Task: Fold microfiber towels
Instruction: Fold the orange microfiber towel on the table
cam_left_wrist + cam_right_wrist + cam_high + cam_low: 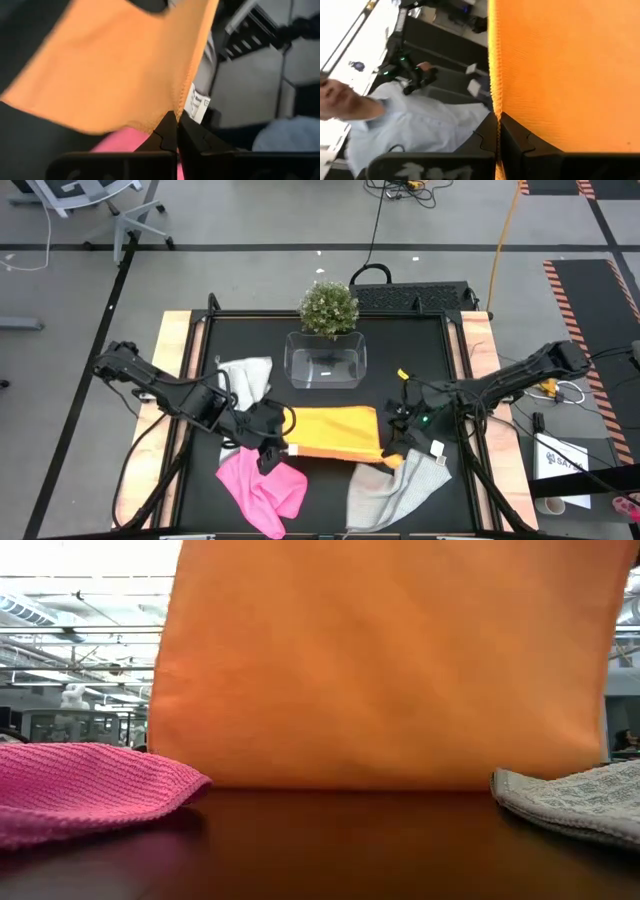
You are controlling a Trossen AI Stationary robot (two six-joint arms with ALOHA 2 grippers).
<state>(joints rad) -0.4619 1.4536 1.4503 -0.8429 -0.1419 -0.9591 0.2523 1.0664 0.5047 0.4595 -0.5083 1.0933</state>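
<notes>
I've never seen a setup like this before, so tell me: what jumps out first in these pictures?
The orange-yellow towel at the table's middle catches the eye: the left gripper and the right gripper are each shut on one end of it, so it hangs like a curtain in the low view. A pink towel lies crumpled at the near left, a grey towel at the near right.

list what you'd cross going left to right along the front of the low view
pink towel → orange towel, hanging like a curtain across the middle → grey towel
</notes>
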